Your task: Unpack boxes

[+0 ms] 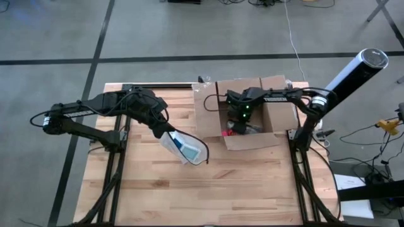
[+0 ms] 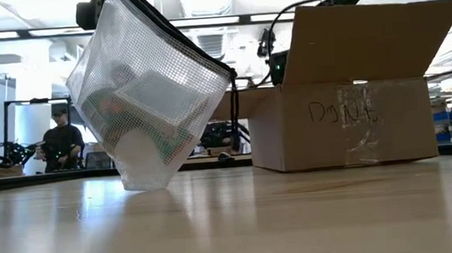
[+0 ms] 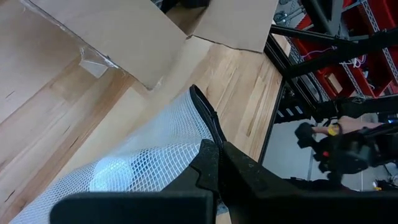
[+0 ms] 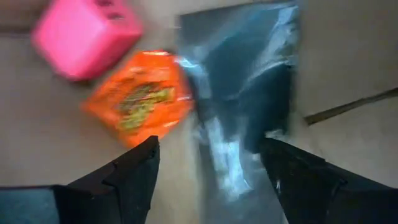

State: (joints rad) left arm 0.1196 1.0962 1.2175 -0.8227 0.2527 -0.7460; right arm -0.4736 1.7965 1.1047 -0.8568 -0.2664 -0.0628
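So the cardboard box (image 1: 249,113) sits on the right half of the wooden table (image 1: 151,189), toward the far edge, upright with its top open. It's plain brown corrugated, boxy and squarish from above, most flaps folded out. In the low view one flap stands straight up and the side facing the camera has scribbled marker writing plus a strip of shiny clear tape.

The right gripper (image 4: 208,168) is down inside the box with its fingers spread apart, nothing between them. Under it lie a crinkly orange packet (image 4: 140,96), a smooth pink cube (image 4: 84,34) and a glossy dark foil bag (image 4: 245,93).

The left gripper (image 1: 165,129) is left of the box over mid-table, clamped shut on the black zip edge of a translucent mesh pouch (image 1: 186,148), which hangs tilted, its lower corner touching the wood.
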